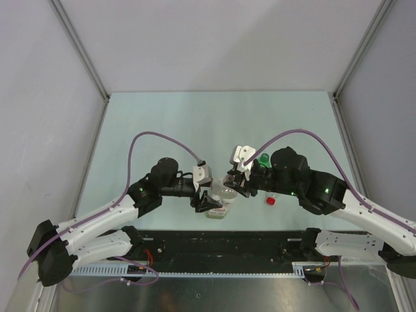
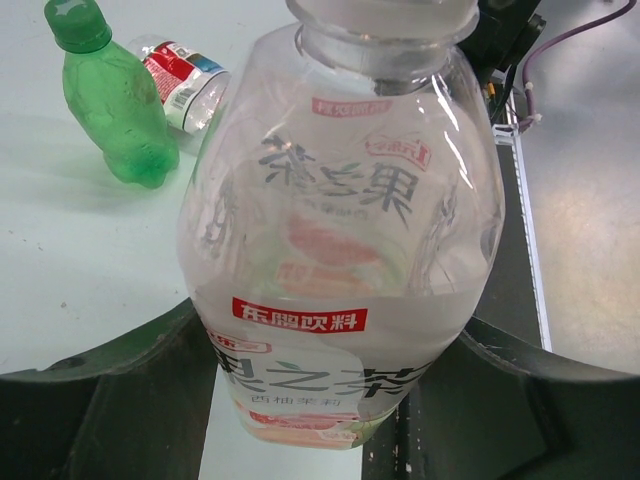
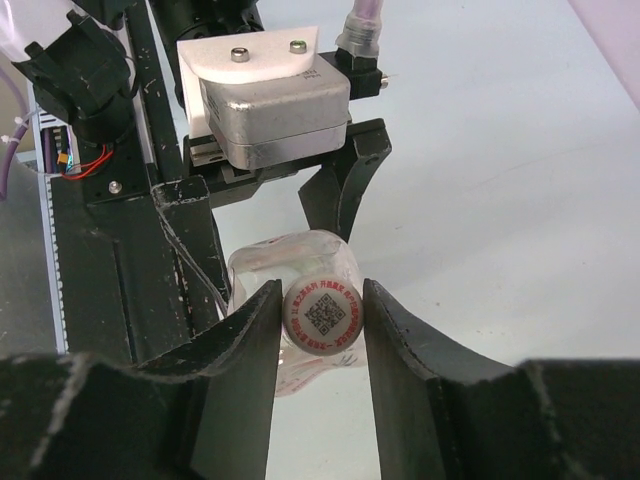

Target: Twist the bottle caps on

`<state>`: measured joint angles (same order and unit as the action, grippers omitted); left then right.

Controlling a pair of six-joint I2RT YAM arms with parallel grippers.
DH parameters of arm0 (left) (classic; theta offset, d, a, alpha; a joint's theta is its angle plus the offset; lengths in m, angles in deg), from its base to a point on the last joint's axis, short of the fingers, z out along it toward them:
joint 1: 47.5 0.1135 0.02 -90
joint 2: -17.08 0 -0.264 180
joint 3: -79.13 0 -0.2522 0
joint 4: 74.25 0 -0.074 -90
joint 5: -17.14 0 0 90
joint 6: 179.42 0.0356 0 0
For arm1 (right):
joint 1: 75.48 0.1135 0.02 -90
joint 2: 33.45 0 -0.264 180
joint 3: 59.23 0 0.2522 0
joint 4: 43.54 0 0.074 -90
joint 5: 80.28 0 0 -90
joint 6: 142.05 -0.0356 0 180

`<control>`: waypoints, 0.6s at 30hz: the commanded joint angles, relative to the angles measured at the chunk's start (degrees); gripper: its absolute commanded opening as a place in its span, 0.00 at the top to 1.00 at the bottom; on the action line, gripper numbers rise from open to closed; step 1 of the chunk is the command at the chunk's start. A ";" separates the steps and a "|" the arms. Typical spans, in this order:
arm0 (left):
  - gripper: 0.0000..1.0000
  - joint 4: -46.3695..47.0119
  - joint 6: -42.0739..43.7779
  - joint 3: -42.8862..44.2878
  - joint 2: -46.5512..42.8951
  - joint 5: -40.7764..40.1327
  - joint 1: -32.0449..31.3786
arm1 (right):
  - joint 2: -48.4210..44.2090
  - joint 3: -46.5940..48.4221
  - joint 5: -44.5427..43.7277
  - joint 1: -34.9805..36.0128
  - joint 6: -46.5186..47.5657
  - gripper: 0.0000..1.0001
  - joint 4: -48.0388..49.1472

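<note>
My left gripper [image 1: 209, 203] is shut on the body of the wide clear bottle [image 2: 340, 250], which has a white-red label, and holds it upright. My right gripper [image 3: 322, 312] is shut on the white cap [image 3: 322, 318], which has a printed code on top and sits on that bottle's neck. The small green bottle [image 2: 115, 110] stands behind with its green cap [image 2: 75, 22] on. The slim clear bottle [image 2: 185, 75] with the red-white label lies beside it. The red cap [image 1: 270, 200] is on that lying bottle by the right arm.
The black front rail [image 1: 221, 244] with wiring runs along the near edge just in front of the held bottle. The left wrist's camera housing [image 3: 270, 105] is close in front of the right gripper. Grey walls enclose the pale green table [image 1: 195, 123].
</note>
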<state>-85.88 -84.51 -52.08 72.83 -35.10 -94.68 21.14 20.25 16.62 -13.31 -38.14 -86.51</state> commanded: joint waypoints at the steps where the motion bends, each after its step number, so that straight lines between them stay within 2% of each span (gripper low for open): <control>1: 1.00 6.57 -1.20 3.92 -0.25 0.52 0.17 | 0.31 -0.76 1.88 0.92 -0.22 0.58 -0.41; 18: 1.00 6.53 -1.57 4.11 0.31 -0.45 -0.01 | -1.48 -0.80 1.31 0.87 -1.21 0.56 0.86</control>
<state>-84.25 -84.54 -51.71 73.09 -34.69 -94.70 21.01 19.96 16.64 -13.15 -38.44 -85.70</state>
